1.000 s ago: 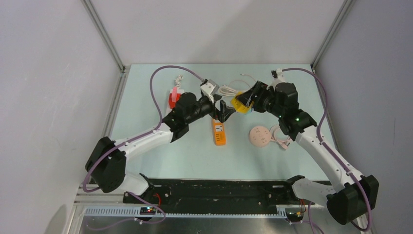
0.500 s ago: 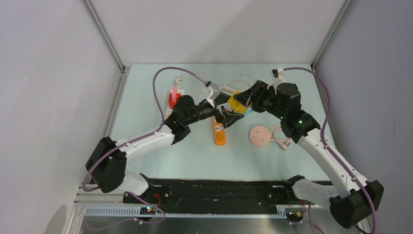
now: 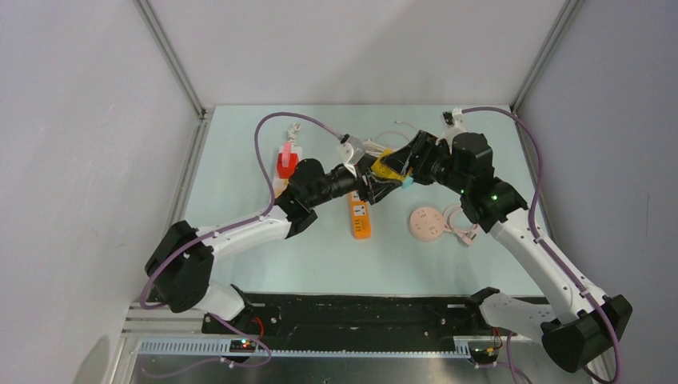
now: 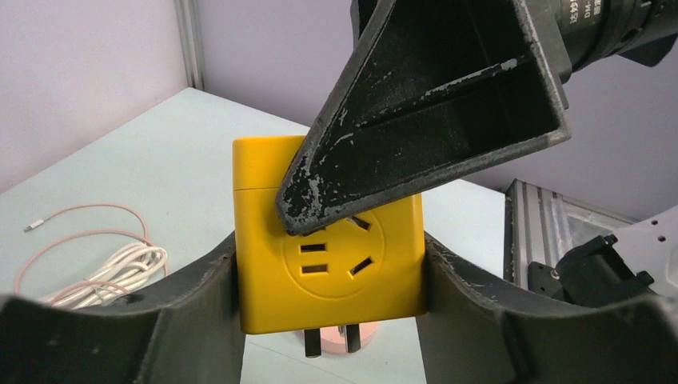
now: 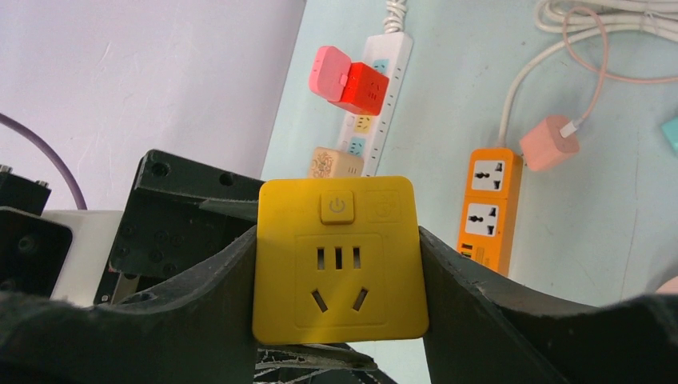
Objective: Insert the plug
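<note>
Right now the yellow plug cube [image 4: 328, 264] hangs in the air over the far middle of the counter [image 3: 240, 176], caught between both arms at once. The right hand [image 3: 397, 166] grips it by two opposite sides, as its wrist view shows plainly. The left hand [image 3: 376, 182] has its fingers [image 4: 200, 304] against the other pair of sides, so it looks closed on the cube too, though how firm that hold is I cannot tell. One right finger [image 4: 448, 104] lies slantwise across the cube's socket face. The prongs [image 4: 313, 342] stick out underneath, pointing down and clear of everything. I judge this to be a handover or a regrasp before the plug goes into a strip. The orange power strip [image 3: 360, 217] lies flat just nearer than the cube, and a white strip [image 5: 372, 88] carrying red and pink blocks lies off to the left. The main danger is two hands sharing one small body: if either arm shifts while both are clamped, the cube could twist in the fingers and tilt the prongs. If the right hand lets go before the left one bites properly, the cube could drop onto the strip or the loose white cable [image 4: 112, 268]. Later, tilted prongs would jam at the slots, and the unheld strip could slide under the push.
</note>
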You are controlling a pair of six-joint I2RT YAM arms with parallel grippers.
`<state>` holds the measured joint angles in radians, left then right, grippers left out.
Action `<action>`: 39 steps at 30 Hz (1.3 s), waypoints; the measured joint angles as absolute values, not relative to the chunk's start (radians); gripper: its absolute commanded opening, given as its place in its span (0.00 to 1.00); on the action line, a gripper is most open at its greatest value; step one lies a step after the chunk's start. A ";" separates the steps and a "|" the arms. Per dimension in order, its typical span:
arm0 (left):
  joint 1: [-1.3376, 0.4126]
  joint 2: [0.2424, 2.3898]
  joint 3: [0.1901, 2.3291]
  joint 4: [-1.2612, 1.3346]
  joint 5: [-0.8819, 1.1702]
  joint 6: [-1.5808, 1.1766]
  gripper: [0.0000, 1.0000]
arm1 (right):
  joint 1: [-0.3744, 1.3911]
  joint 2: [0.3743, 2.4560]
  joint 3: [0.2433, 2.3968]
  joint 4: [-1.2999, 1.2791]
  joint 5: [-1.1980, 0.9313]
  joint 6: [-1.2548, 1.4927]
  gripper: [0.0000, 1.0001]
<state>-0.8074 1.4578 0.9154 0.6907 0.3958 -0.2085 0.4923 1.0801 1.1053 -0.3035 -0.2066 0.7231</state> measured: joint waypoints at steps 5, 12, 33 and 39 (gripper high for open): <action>-0.810 1.458 0.915 0.686 0.398 -0.199 0.00 | 0.485 1.104 1.163 -0.392 -0.226 0.696 0.44; -0.811 1.458 0.916 0.633 0.437 -0.085 0.00 | 0.458 1.162 1.302 -0.581 -0.326 0.604 0.99; -0.856 1.457 0.916 0.542 0.453 0.157 0.00 | 0.358 1.308 1.399 -0.838 -0.573 0.408 0.70; -0.862 1.452 0.915 0.521 0.455 0.185 0.37 | 0.358 1.319 1.399 -0.850 -0.594 0.358 0.15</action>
